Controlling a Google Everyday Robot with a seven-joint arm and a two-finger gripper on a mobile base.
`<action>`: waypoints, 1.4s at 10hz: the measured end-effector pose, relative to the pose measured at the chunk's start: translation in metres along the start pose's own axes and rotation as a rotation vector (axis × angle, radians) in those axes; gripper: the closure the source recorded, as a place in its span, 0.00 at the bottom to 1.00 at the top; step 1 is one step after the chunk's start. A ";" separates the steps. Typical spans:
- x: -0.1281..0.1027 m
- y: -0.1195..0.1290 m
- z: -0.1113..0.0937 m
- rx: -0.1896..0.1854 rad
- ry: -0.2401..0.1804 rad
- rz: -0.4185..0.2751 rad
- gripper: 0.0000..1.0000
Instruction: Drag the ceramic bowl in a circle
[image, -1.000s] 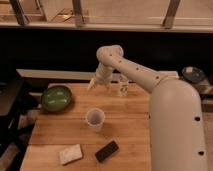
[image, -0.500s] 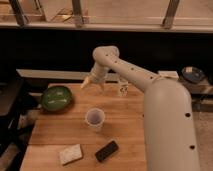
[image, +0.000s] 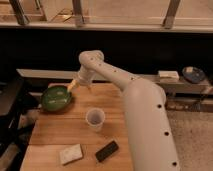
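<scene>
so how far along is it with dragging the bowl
Early. Done: the claw is at the rim of the bowl, on the picture's right side; the bowl sits at the table's far left corner. In hand: getting hold of that rim; contact is unclear. Left: apparently the whole circle drag.
</scene>
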 end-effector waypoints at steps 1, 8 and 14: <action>-0.002 0.007 0.009 -0.008 0.009 -0.013 0.20; -0.003 0.040 0.077 -0.052 0.148 -0.093 0.26; 0.003 0.019 0.073 -0.015 0.189 -0.077 0.87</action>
